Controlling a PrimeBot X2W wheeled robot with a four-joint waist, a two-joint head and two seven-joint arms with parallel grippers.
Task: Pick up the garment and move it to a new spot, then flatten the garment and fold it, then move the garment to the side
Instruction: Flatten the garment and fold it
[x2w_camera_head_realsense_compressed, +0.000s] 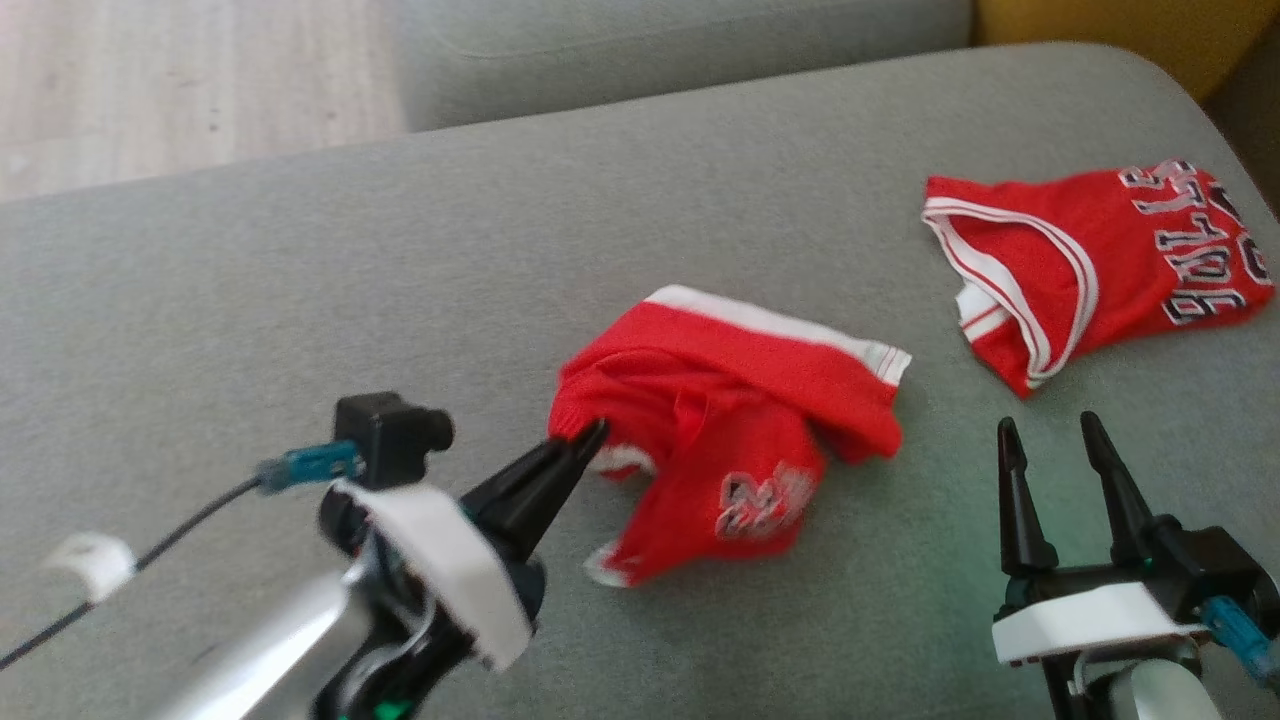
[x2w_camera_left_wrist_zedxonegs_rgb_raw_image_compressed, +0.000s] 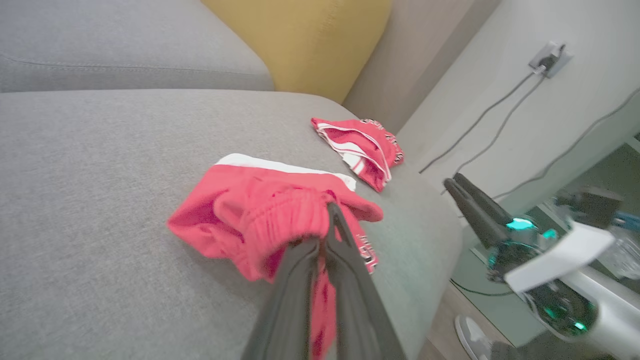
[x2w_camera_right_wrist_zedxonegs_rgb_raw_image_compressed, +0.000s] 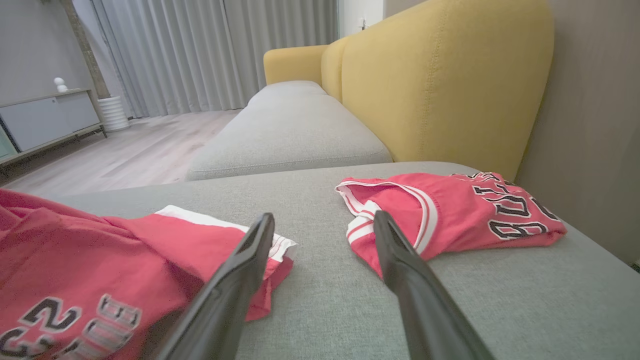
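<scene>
The crumpled red shorts (x2w_camera_head_realsense_compressed: 745, 410) with a white band and a number print lie bunched mid-cushion on the grey fabric sofa seat (x2w_camera_head_realsense_compressed: 350, 290). The left gripper (x2w_camera_head_realsense_compressed: 590, 434) has its two dark fingers pinched together on the shorts' left edge, and cloth gathers around the tips. The right gripper (x2w_camera_head_realsense_compressed: 1048, 425) hovers at the front right, fingers spread, holding nothing. A folded red jersey (x2w_camera_head_realsense_compressed: 1090, 270) with white trim rests well apart, at the far right.
</scene>
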